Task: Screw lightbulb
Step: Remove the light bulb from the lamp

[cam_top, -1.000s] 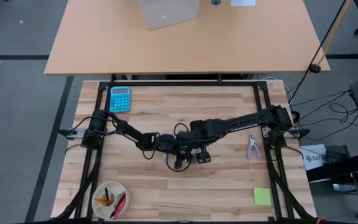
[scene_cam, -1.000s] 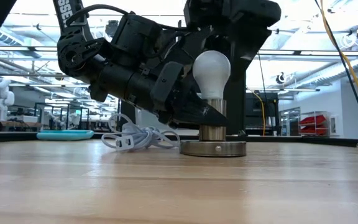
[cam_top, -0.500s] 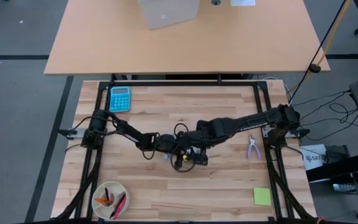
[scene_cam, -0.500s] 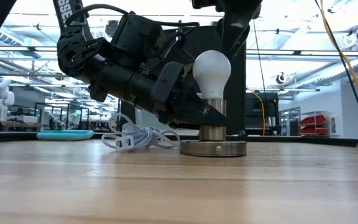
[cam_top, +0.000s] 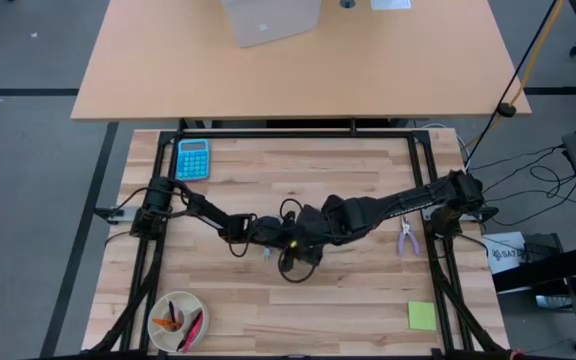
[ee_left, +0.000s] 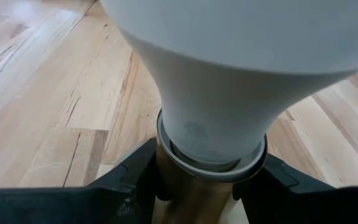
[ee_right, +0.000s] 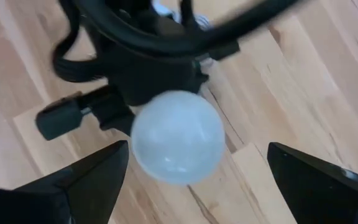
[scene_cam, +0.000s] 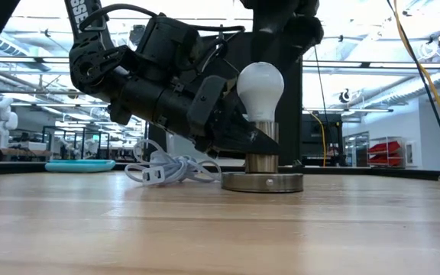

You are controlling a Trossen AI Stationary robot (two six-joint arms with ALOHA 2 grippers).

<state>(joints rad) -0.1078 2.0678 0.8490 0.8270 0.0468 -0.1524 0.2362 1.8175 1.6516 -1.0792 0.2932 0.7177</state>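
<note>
The white lightbulb point(scene_cam: 260, 88) stands upright with its screw base in the metal socket's neck point(scene_cam: 262, 162). The socket's flat round base point(scene_cam: 263, 182) rests on the wooden table. My left gripper point(ee_left: 204, 186) reaches in from the table's left and is shut on the socket just under the bulb point(ee_left: 229, 93). My right gripper point(ee_right: 194, 149) hangs open above the globe point(ee_right: 178, 137), pointing steeply down. Its two fingers stand on either side of the globe without touching it. In the high view both hands overlap at mid-table point(cam_top: 298, 240). My left gripper pinches the socket's metal neck point(ee_left: 185, 199) between its two fingers, right below the bulb's collar. The fingers come from the table's left, slanting slightly down. The socket stays upright with its flat base on the table.
A coiled white cable point(scene_cam: 170, 169) lies just left of the socket. A blue calculator point(cam_top: 192, 158) sits at the far left. Pliers point(cam_top: 406, 236) lie at the right, a bowl of small things point(cam_top: 176, 322) at the near left, and a green note point(cam_top: 421, 316) at the near right.
My right gripper has risen from around the bulb's top to a little above it and has rolled about the line it points along. The bulb, the socket and my left gripper have kept still.
</note>
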